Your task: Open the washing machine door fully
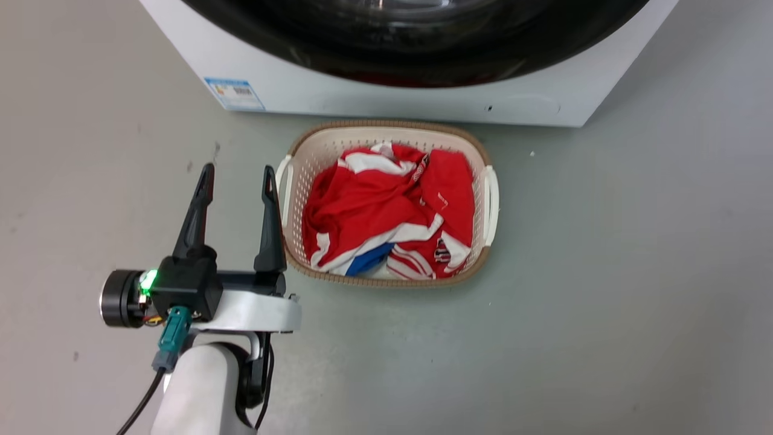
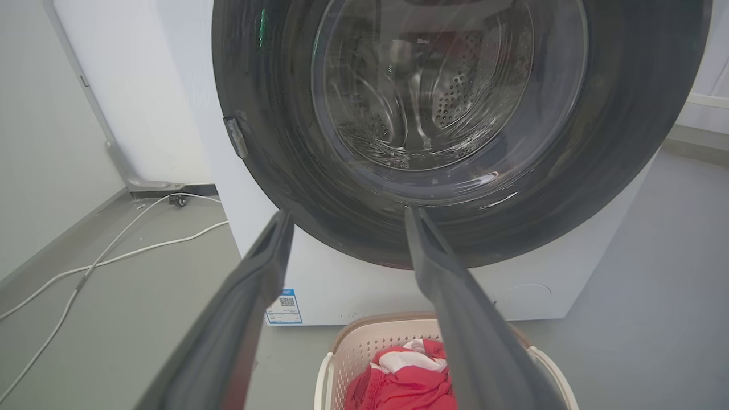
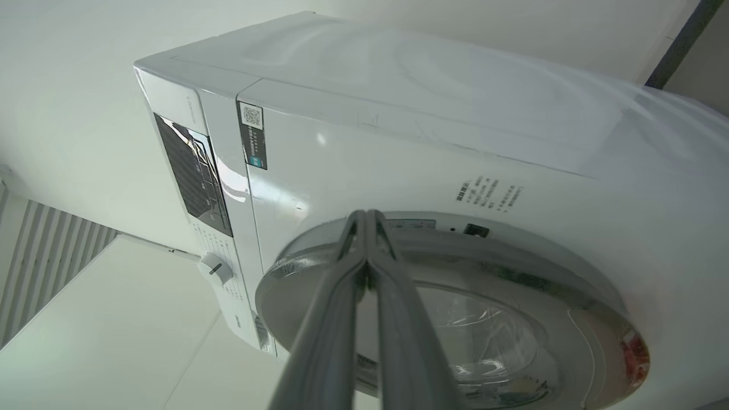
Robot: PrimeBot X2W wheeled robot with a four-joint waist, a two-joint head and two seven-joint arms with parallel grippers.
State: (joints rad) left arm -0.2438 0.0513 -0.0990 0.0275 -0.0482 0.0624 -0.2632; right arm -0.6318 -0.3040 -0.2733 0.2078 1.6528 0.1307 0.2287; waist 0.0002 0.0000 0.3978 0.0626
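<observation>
Forearm (image 1: 199, 386), pale and rounded, rises from the head view's lower left, its left tool (image 1: 238, 175) pointing toward the washing machine (image 1: 362, 99). The 2 long dark fingers stand wide apart, holding nothing, just beside a cream perforated basket (image 1: 386, 125) of red and white clothing (image 1: 386, 205). The right tool (image 3: 364, 215) has its fingers pressed together, empty, tips over the rim of the washing machine door (image 3: 455, 273), a glossy round disc with bulging clear glass, standing ajar at the machine's white front.

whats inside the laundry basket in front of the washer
Crumpled red clothing with white and blue parts fills the laundry basket. The basket's floor and anything beneath the clothing are covered.
</observation>
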